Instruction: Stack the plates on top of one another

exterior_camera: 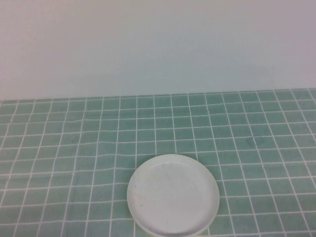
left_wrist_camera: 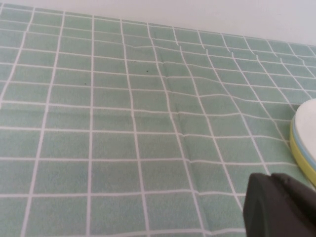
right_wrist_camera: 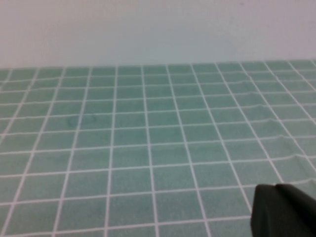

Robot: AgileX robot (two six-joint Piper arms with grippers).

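You see 1 pile: the white plate (exterior_camera: 173, 195) sits on top, with the blue plate (left_wrist_camera: 302, 146) and the yellow plate (left_wrist_camera: 299, 157) under it, at the near edge of the tabletop (exterior_camera: 74, 148). The left end effector (left_wrist_camera: 279, 205) hangs just beside the pile. The right end effector (right_wrist_camera: 284, 210) is over bare cloth, away from it. Neither is spread. If the left one bumps the pile, the plates could slide apart.

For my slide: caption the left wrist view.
Left gripper raised beside stacked white, light blue, yellow round plastic plates.
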